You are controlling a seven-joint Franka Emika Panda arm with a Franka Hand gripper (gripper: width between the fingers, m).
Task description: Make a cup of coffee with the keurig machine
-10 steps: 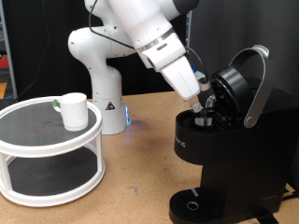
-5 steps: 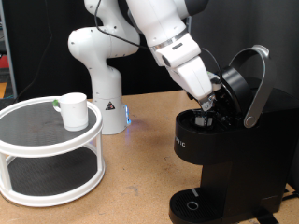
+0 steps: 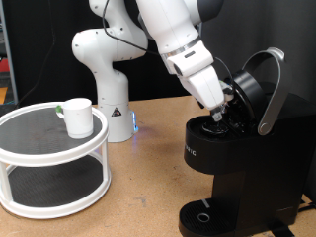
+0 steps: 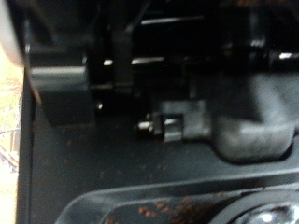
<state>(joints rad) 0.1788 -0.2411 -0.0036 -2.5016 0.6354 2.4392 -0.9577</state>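
Seemingly, jaws hidden inside keurig machine (image 3: 237, 148)

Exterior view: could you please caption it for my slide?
Tool reaches into the open keurig machine; cup waits on tiered stand.

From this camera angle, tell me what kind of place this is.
Likely a robotics lab bench: a Franka arm's end effector reaches into an open keurig machine on a wooden table, with a cup on a tiered stand.
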